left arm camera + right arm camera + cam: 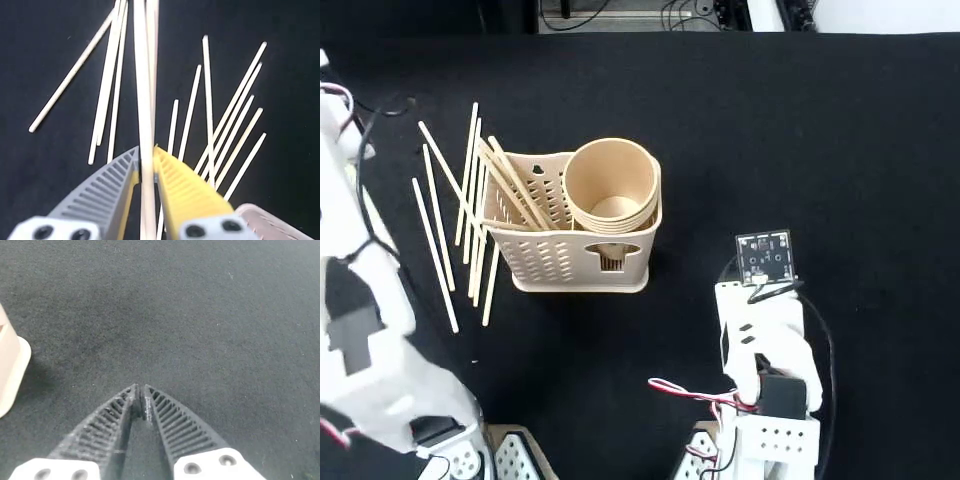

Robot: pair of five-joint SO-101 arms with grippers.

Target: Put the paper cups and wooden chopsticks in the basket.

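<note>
A beige slotted basket (570,255) stands mid-table with stacked paper cups (610,185) in its right half and several wooden chopsticks (515,185) leaning in its left half. More loose chopsticks (445,225) lie on the black cloth left of it. My left gripper (146,155) is shut on a chopstick (142,90), held above the loose chopsticks (220,130); a basket corner (280,225) shows beside it. My right gripper (140,392) is shut with nothing in it, low over the cloth, with the basket's base (12,370) off to one side.
The left arm (360,330) stands along the table's left edge. The right arm (765,330) sits at the front, right of the basket. Black cloth (820,150) covers the table, bare at the right and back. Cables lie beyond the far edge.
</note>
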